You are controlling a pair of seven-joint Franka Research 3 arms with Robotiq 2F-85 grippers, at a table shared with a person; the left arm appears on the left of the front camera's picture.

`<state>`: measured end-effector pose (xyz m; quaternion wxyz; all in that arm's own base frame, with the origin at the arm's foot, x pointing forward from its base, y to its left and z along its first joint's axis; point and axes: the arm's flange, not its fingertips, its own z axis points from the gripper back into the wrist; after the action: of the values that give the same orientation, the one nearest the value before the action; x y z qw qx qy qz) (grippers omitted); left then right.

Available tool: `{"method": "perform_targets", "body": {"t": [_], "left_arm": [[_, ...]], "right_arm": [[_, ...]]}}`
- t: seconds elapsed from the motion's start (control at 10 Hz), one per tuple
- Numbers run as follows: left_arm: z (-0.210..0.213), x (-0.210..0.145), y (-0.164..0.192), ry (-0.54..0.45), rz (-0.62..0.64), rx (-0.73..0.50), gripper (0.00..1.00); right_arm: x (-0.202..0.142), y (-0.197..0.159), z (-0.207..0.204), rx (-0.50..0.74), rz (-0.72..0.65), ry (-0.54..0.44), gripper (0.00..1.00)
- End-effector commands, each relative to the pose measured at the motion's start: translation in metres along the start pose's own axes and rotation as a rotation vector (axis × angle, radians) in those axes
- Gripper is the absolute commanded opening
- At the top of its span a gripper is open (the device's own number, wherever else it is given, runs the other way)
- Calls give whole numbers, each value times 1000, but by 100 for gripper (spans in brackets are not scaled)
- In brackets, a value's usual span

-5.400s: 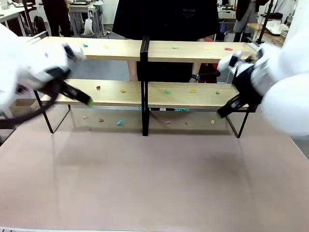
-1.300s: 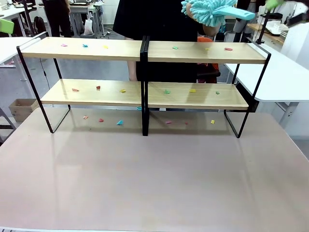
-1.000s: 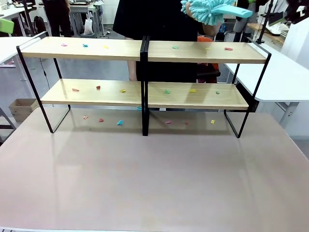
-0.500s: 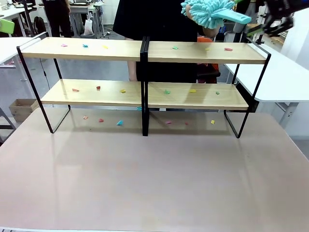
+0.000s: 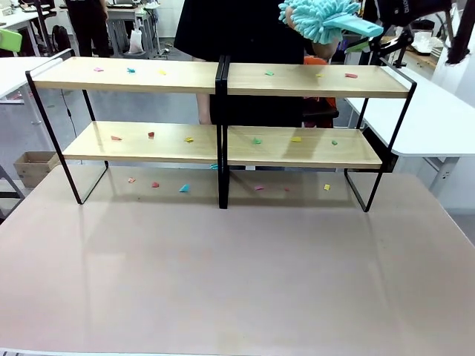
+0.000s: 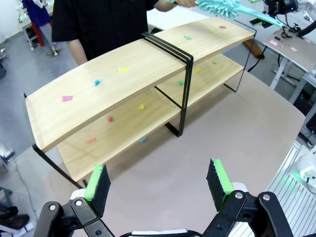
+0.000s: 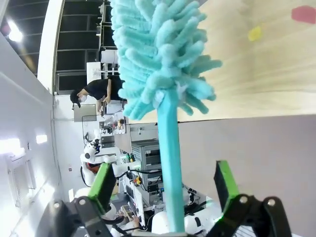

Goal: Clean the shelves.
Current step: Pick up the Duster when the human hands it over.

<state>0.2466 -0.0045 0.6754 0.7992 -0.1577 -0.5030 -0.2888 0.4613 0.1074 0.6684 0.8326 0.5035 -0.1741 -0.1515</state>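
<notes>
No text, label, brand, number or sign can be read in any of the views; any print there is too small or too blurred to make out.

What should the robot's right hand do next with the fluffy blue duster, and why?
Probably shut the right gripper on the handle of the duster: the handle runs between its jaws, which stand wide open, and coloured scraps lie on the shelves, not yet swept off.
</notes>
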Motion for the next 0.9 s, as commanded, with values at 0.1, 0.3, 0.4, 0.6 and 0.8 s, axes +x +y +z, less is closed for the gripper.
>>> {"method": "perform_targets", "body": {"t": [0.1,0.3,0.4,0.6,0.8], "left_arm": [[0,-1,0,-9,-2,-5,100],[0,-1,0,-9,-2,-5,100],[0,-1,0,-9,-2,-5,100],[0,-1,0,-9,-2,-5,100],[0,-1,0,-9,-2,-5,100]], "right_arm": [[2,4,11,4,4,16,100],[1,3,13,12,16,47,44],[-1,4,16,25,19,54,0],[-4,3,15,18,26,63,0],[-5,3,15,22,27,68,8]]}}
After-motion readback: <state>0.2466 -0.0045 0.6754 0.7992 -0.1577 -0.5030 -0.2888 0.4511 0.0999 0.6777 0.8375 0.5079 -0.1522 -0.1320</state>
